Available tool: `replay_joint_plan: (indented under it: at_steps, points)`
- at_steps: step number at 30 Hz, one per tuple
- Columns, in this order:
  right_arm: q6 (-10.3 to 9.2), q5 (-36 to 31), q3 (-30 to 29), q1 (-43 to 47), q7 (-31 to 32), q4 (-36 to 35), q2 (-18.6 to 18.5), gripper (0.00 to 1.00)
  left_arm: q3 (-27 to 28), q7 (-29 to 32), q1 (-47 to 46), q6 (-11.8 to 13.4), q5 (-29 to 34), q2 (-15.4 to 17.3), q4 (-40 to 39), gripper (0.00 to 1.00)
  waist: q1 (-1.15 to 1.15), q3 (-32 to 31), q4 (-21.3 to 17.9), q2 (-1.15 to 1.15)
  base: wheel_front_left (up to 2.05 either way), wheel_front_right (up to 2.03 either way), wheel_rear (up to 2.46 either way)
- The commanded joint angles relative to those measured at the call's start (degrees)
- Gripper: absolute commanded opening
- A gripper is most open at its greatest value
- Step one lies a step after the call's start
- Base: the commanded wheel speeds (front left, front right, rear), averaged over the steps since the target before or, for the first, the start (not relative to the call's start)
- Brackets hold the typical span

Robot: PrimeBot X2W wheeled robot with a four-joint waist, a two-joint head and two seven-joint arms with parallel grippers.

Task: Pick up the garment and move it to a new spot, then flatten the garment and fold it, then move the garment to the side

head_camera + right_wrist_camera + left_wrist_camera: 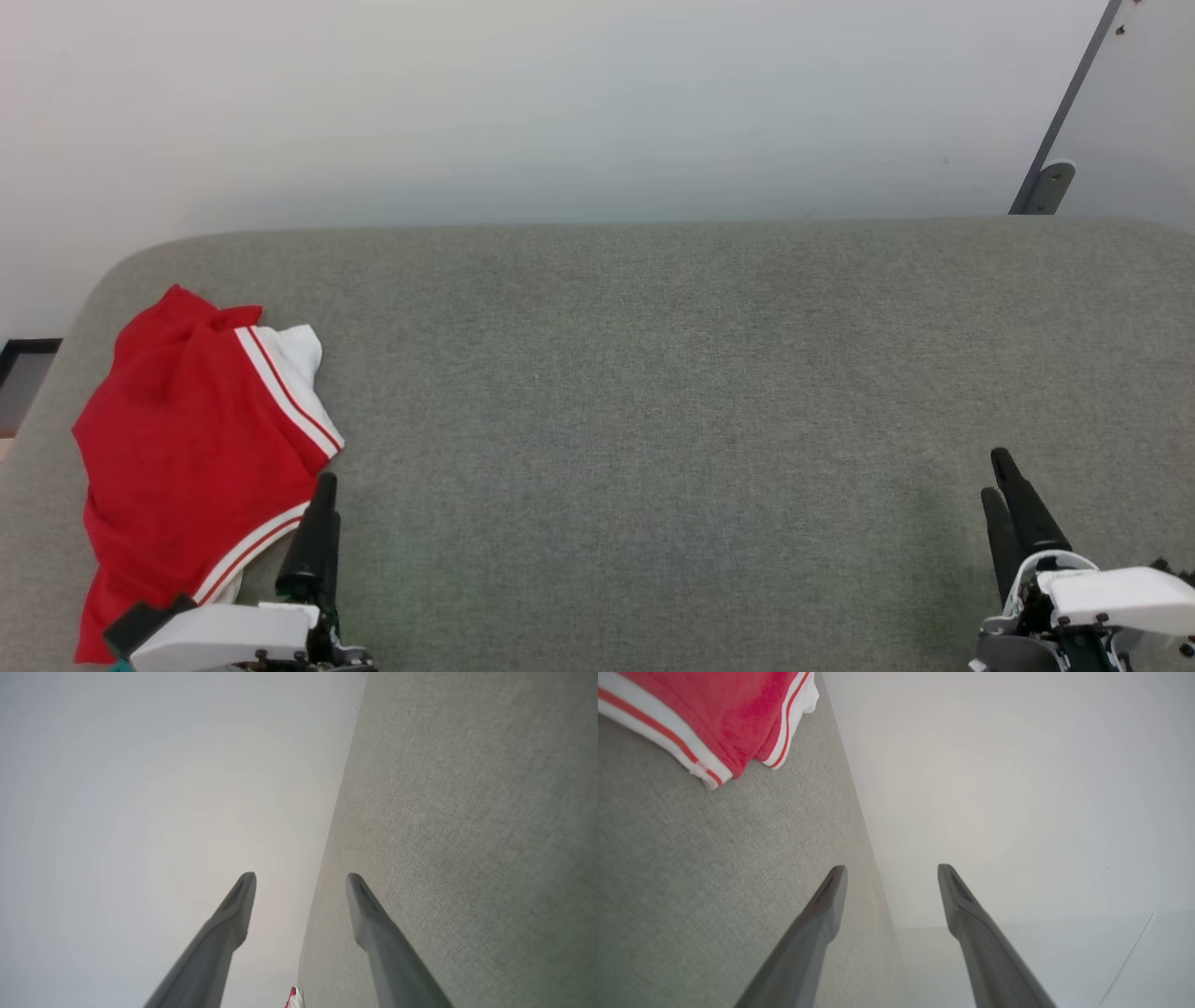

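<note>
The garment (187,439) is bright red with a white panel and white-and-red striped trim. It lies crumpled at the far left of the grey-green padded surface (653,392). My left gripper (322,490) hovers at the lower left, just right of the garment's striped hem. In the left wrist view its fingers stand apart, open and empty (892,870), with the garment (724,714) at the top left. My right gripper (999,476) is at the lower right, far from the garment. It too is open with nothing between its fingers (301,877). A red-and-white scrap of the garment (293,998) peeks at the bottom edge.
A pale wall (560,103) rises behind the padded surface. A grey metal bracket and pole (1050,182) stand at the back right. The surface's rounded left corner (103,280) lies near the garment.
</note>
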Motion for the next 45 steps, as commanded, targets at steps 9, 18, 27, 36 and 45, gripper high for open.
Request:
replay_joint_plan:
  at_steps: [9,18,27,36,45]
  points:
    - [0.30,-12.7,1.5,-4.3,-2.8,0.7,-1.9,1.00,1.2,-2.6,-2.0,0.2,13.7,0.5,-1.8,1.00,0.00,0.1,0.1,0.00,0.00,0.00,0.00]
    - [0.34,-26.6,1.1,-5.0,-4.8,1.2,-1.4,1.00,1.5,-4.6,-1.8,0.6,26.2,0.6,-2.4,1.00,0.00,0.1,0.1,0.00,0.00,0.00,0.00]
    - [0.37,-37.6,1.4,-5.5,-6.6,0.3,-1.5,1.00,0.3,-6.4,-1.5,1.5,37.5,1.5,-3.1,1.00,0.00,0.3,0.1,0.00,0.00,0.00,0.00]
    - [0.41,-48.9,1.6,-5.8,-8.3,-0.2,-1.8,1.00,-2.1,-8.1,-1.5,3.2,46.2,2.9,-2.8,1.00,0.00,0.4,0.2,0.00,0.00,0.00,0.00]
    - [0.44,-55.5,0.7,-6.2,-9.6,0.4,-1.4,1.00,-3.3,-9.4,-1.6,4.1,51.3,3.9,-2.6,1.00,0.00,0.4,0.3,0.00,0.00,0.00,0.00]
